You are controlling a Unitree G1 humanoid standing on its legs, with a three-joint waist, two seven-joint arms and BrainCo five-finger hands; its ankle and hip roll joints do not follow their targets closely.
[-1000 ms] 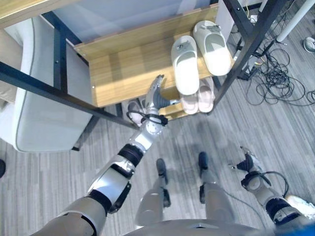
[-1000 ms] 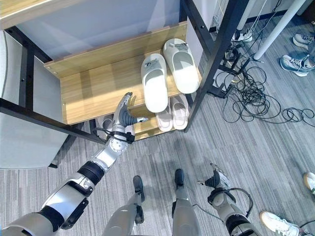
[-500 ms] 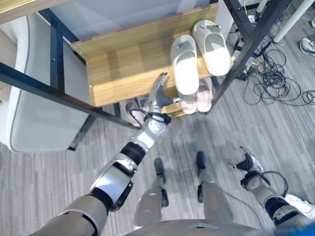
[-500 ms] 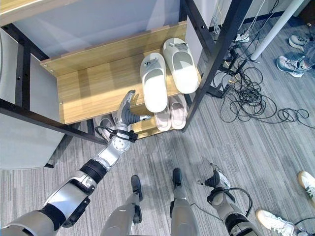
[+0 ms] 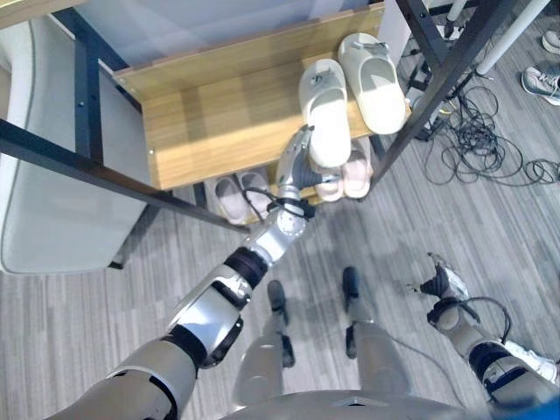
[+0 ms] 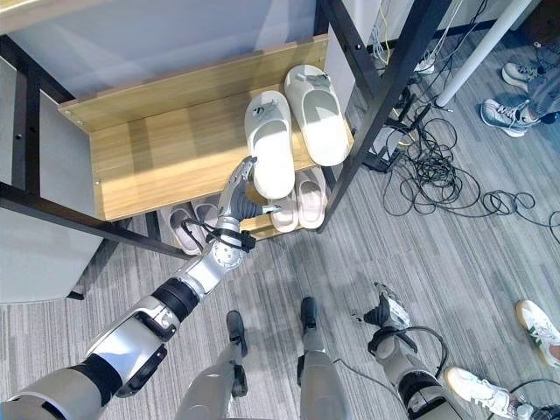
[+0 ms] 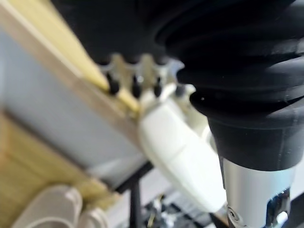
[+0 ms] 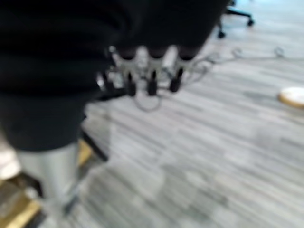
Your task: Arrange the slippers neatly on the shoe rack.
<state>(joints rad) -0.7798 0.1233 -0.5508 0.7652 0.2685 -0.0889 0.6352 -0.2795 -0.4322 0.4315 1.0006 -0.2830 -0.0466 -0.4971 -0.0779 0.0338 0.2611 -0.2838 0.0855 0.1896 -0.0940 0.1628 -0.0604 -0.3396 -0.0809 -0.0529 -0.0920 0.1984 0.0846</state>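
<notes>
Cream slipper (image 5: 325, 112) lies at the fingertips of the left robot hand (image 5: 296, 166) — fingers straight, spread — right robot hand (image 5: 440, 283) hangs relaxed.

Wooden shoe rack (image 5: 210, 122) with two white slippers (image 5: 325, 109) (pink pairs below)

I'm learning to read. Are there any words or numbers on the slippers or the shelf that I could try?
None can be read.
White slippers: one has a small mark on its strap, too small to read.
Pale slippers on the lower shelf: no print visible.
Shoe rack: bare wood, no label.
</notes>
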